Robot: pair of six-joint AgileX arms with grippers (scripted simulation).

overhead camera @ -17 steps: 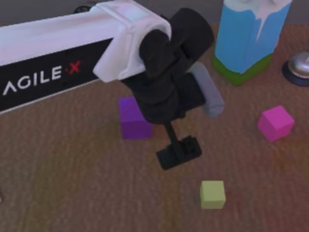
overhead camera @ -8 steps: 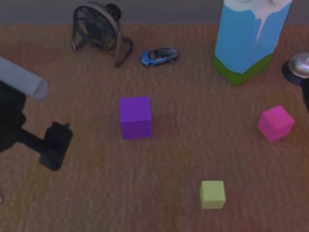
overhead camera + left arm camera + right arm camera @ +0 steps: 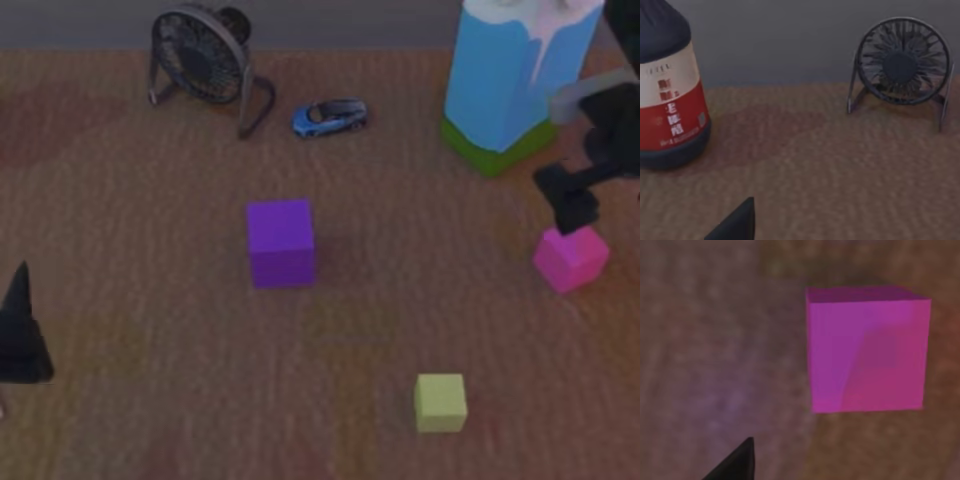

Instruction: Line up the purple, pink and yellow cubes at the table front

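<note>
Fingers just above pink cube

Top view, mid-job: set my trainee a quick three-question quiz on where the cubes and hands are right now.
1. True or false: the purple cube touches the yellow cube.
2. Which cube is the right hand just above in the top view? A purple, B pink, C yellow.
3. Fill in: the blue toy car stands between the fan and the ____.

Key
1. False: bare table lies between them.
2. B: it hangs at the pink cube, which fills the right wrist view. The left hand is parked at the table's left edge.
3. The blue-and-green carton.
</note>
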